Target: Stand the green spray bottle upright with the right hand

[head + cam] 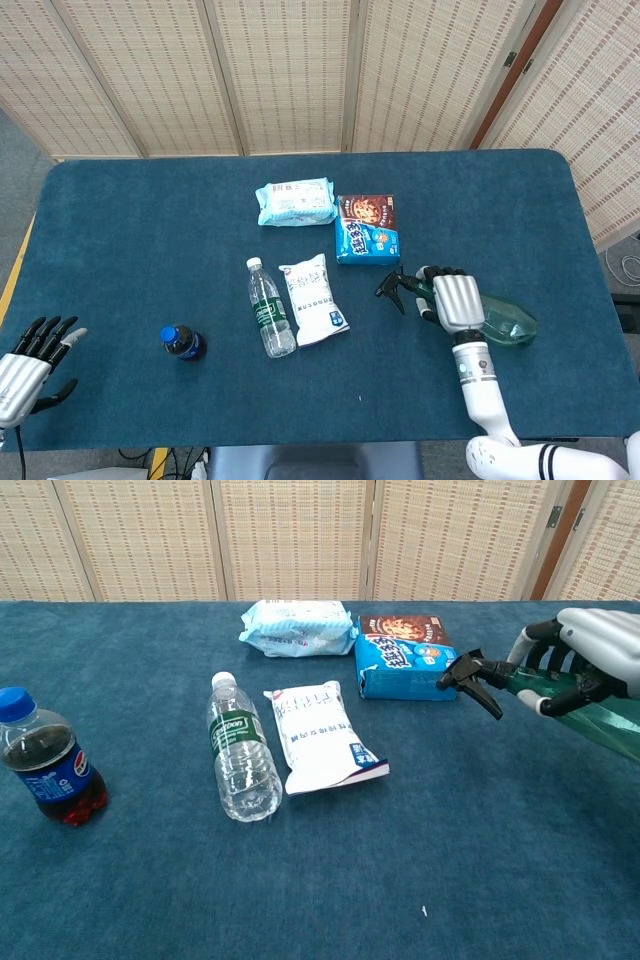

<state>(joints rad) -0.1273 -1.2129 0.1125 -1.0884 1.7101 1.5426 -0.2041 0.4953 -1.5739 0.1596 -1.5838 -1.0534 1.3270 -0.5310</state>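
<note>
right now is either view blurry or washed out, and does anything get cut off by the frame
Head view: even, soft light, sharp, no glare; the left hand sits at the lower left corner, partly cropped. Chest view: also sharp, faint shadows under the items; the right hand and green spray bottle run off the right edge, so the bottle's base is unseen there.

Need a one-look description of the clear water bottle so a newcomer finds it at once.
Start at the middle of the blue table. Left of the white pouch lies the water bottle, on its side, cap toward the far edge. It is the only clear bottle with a green label; the cola bottle stands upright.
</note>
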